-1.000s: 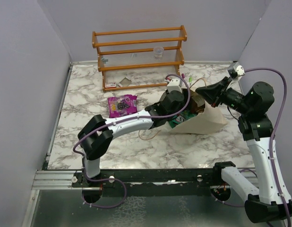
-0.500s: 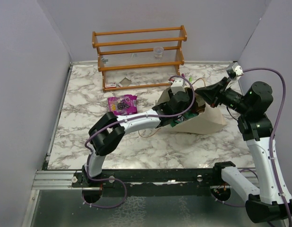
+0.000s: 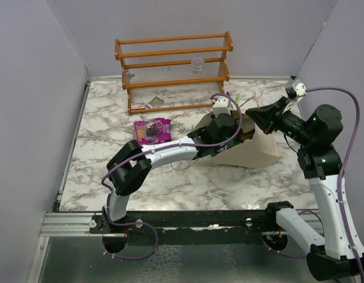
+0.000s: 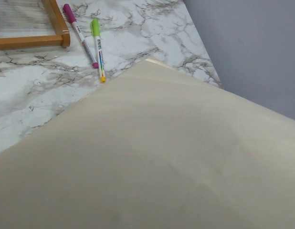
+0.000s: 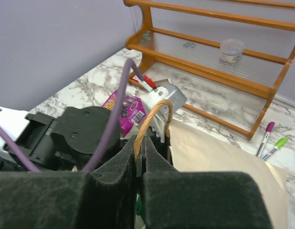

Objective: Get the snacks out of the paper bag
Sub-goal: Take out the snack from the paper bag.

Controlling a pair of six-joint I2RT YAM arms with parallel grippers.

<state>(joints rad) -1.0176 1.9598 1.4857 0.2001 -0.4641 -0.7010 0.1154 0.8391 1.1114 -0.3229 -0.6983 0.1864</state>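
Wrist of my left arm point(image 3: 170, 150) sits buried in the mouth of the paper bag point(image 3: 258, 150), centre-right of frame; I can't tell how its fingers stand. My right gripper point(image 5: 139, 143) is clamped on the handle point(image 5: 150, 119). A purple snack point(image 3: 152, 131) lies on open marble point(image 3: 99, 153) left of the bag.

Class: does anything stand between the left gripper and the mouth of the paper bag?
Nothing visible does: the left gripper is at the mouth of the paper bag, whose tan handle the right gripper pinches. What lies inside is hidden.
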